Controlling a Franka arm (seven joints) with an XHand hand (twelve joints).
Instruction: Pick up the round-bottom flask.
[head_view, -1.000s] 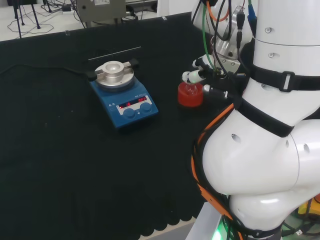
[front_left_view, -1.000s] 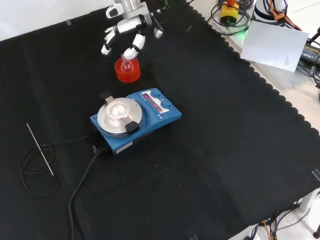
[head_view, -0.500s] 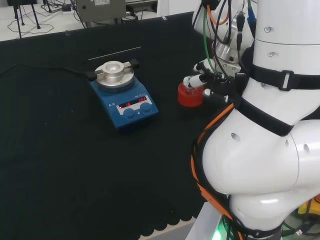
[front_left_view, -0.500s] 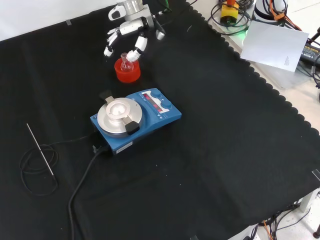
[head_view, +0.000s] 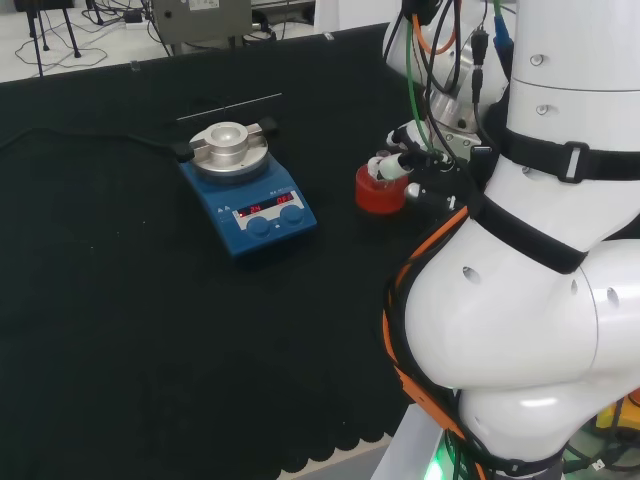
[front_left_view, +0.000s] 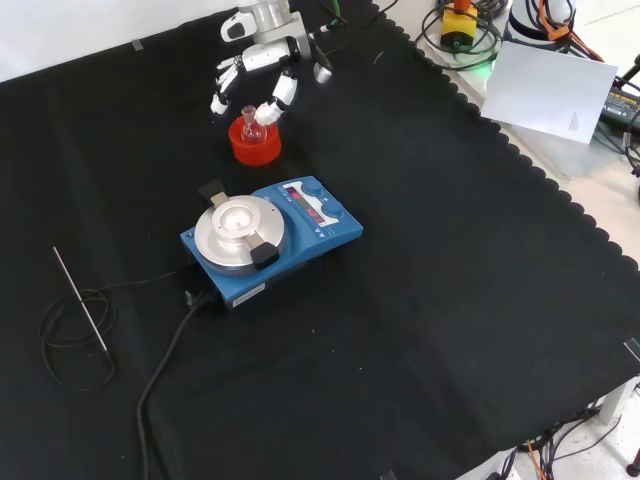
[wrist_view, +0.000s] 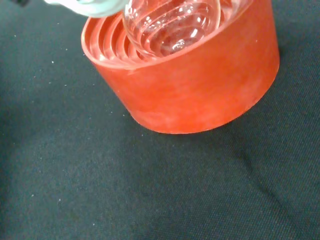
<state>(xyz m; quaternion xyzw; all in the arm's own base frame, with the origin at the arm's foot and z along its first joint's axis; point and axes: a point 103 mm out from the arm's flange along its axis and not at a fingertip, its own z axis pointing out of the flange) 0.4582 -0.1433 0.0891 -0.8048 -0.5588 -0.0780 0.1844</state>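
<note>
**Entry: hand at flask, stand on black cloth**

Change since the earlier frame: my hand (front_left_view: 262, 66) has barely moved in the front view, and its white fingertip (front_left_view: 268, 113) still sits just right of the flask's neck. Nothing else on the cloth has changed place.

Item 1. Round-bottom flask (front_left_view: 250, 126), clear glass, upright, bulb seated in the red ribbed stand (front_left_view: 255, 144). In the wrist view the bulb (wrist_view: 172, 22) rests inside the stand's (wrist_view: 195, 87) stepped ring. In the head view the stand (head_view: 380, 192) lies right of the hotplate.

Item 2. My hand, fingers spread and gently curved around the flask neck from above; I cannot tell whether any fingertip touches the glass. Nothing is gripped. In the head view my hand (head_view: 412, 170) sits just right of the stand.

Item 3. Blue hotplate stirrer (front_left_view: 268, 237), nearer than the stand in the front view, cable trailing.

Item 4. Thin metal rod (front_left_view: 80, 297), far left in the front view, well apart.
</note>
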